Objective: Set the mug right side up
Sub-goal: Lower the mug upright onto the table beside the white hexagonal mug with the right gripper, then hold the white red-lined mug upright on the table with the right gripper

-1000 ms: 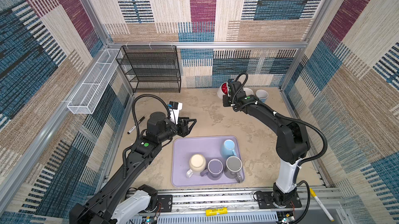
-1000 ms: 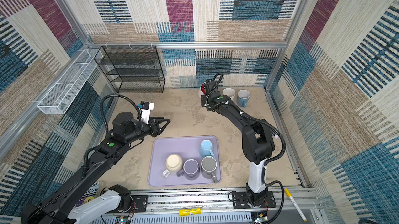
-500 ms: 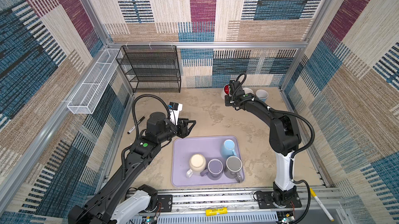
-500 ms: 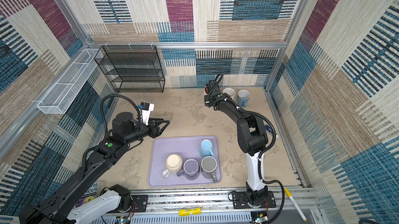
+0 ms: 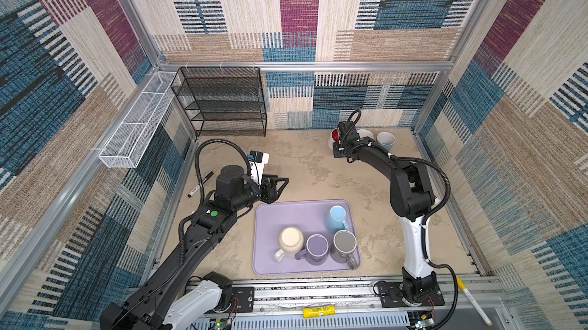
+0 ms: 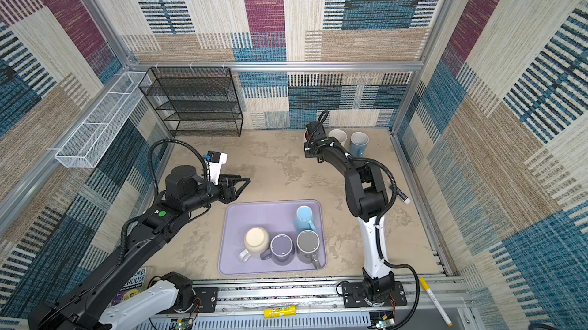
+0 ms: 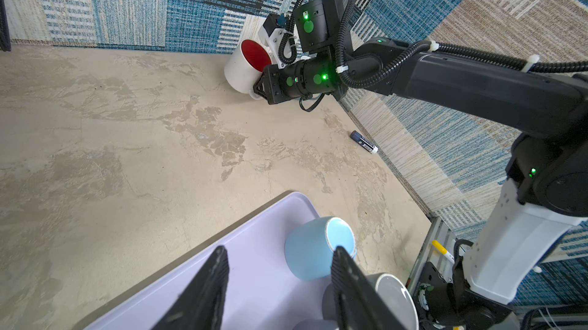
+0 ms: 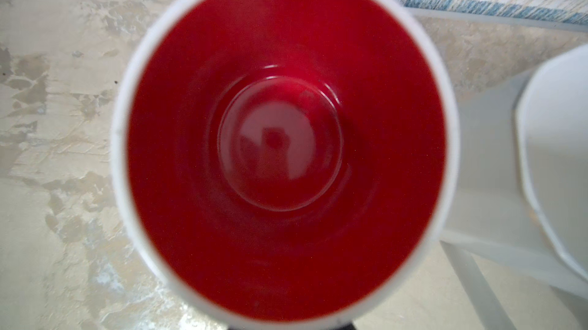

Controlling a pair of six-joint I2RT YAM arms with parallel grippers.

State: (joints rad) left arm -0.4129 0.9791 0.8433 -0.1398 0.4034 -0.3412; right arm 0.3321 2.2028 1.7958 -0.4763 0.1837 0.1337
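Mug (image 7: pixel 245 67), white outside and red inside, sits mouth-up and slightly tilted at the back of the tabletop (image 5: pixel 302 166), just beside a white cup (image 5: pixel 366 136). I cannot tell whether its base touches down. The right hand (image 7: pixel 259 85) is pinched narrow on the mug's handle side, holding it. The left hand (image 5: pixel 283 182) hangs half-wide and empty over a corner of the lilac tray (image 5: pixel 286 214), well apart.

Left claw (image 7: pixel 280 250) hangs parted, empty, over the table (image 7: pixel 95 128); right arm (image 5: pixel 375 155) stretches to the far edge, right claw (image 7: pixel 258 88) pinching a white red-lined mug (image 7: pixel 243 69).
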